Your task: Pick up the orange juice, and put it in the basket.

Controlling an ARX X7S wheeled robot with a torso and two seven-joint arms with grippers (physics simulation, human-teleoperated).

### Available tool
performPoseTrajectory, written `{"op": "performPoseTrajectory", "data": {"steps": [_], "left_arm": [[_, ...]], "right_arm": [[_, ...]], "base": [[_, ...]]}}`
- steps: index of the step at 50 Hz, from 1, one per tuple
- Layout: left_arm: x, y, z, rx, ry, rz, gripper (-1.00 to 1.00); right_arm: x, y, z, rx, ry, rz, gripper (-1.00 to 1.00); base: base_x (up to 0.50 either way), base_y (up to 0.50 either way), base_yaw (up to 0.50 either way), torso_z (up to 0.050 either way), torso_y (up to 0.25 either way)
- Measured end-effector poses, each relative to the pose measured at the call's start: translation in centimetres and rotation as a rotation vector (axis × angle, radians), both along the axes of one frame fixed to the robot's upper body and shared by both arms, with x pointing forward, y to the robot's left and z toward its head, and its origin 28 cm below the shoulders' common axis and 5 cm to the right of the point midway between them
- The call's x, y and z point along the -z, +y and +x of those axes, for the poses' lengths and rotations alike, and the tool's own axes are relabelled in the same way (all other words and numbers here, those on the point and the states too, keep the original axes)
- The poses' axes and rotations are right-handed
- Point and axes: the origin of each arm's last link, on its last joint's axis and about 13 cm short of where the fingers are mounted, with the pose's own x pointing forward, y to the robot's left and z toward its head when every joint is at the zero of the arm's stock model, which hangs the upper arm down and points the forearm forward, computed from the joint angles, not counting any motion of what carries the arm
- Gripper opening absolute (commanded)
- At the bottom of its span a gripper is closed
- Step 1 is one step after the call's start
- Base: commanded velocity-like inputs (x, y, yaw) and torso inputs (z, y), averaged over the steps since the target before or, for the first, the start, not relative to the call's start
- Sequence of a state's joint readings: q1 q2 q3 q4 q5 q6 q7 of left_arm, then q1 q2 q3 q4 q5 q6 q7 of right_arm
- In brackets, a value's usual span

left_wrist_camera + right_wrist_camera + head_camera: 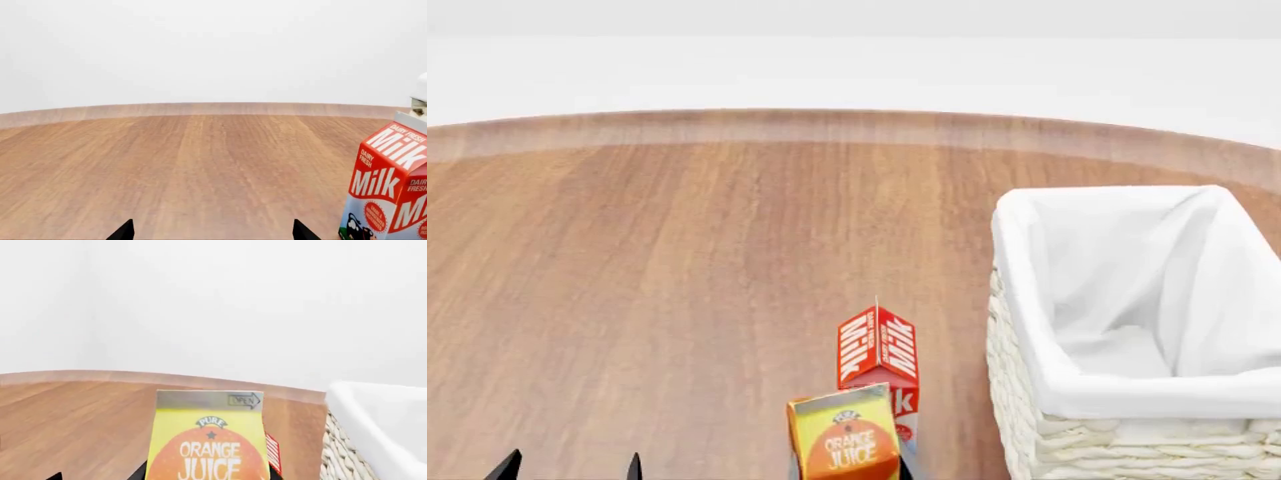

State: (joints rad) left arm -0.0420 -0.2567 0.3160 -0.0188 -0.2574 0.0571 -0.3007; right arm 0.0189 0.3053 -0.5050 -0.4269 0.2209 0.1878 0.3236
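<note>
The orange juice point(843, 440), a yellow-and-orange carton with a grey sealed top, shows at the bottom of the head view, slightly tilted, just in front of the red-and-white milk carton point(878, 352). In the right wrist view the juice carton point(208, 440) fills the space between the jaws of my right gripper point(208, 476). A dark finger point(138, 473) lies against its side, so the gripper is shut on it. The cream wicker basket point(1021, 400) with white lining stands to the right of the cartons, and its rim point(363, 410) shows in the right wrist view. My left gripper point(571, 468) is open and empty at the lower left.
The milk carton point(390, 190) stands to the side of my left gripper point(212, 232), whose tips are wide apart over the wooden table point(200, 165). The round table's far edge point(827, 125) runs against a white background.
</note>
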Motion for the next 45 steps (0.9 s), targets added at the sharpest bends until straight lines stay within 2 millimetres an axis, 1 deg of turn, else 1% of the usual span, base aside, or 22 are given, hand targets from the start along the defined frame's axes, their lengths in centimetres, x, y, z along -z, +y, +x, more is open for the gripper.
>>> {"op": "performPoseTrajectory", "data": {"steps": [18,45], "left_arm": [[0.0,0.0,0.0,0.000,0.000,0.000,1.00],[0.0,0.0,0.0,0.000,0.000,0.000,1.00]], "right_arm": [[-2.6,-0.4,0.3,0.023,-0.058,0.000,-1.00],[-5.7,-1.3,1.3,0.081,-0.129,-0.015,-1.00]], "base": [[0.00,0.00,0.00,0.000,0.001],[0.00,0.00,0.00,0.000,0.001]]}}
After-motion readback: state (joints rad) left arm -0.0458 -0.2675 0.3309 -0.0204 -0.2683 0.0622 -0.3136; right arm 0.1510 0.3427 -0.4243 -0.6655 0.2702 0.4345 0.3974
